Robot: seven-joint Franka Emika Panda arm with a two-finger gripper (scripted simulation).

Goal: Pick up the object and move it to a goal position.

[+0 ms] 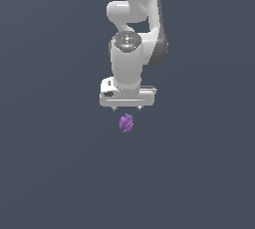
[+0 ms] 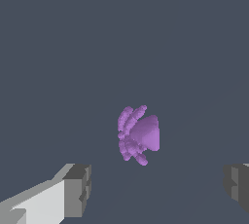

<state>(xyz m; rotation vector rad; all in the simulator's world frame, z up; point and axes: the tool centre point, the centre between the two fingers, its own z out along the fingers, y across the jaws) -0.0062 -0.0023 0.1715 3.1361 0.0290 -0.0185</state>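
Observation:
The object is a small purple lumpy thing lying on the flat grey surface; in the wrist view the object shows a smooth cone-like part and a knobbly fringe. My white gripper hangs just above it in the exterior view, its short fingertips barely showing under the hand. The wrist view shows my gripper open, with one grey finger and the other finger wide apart. The object lies beyond the fingertips, between their lines, touching neither.
A plain dark grey surface fills both views. The white arm rises above the hand in the exterior view.

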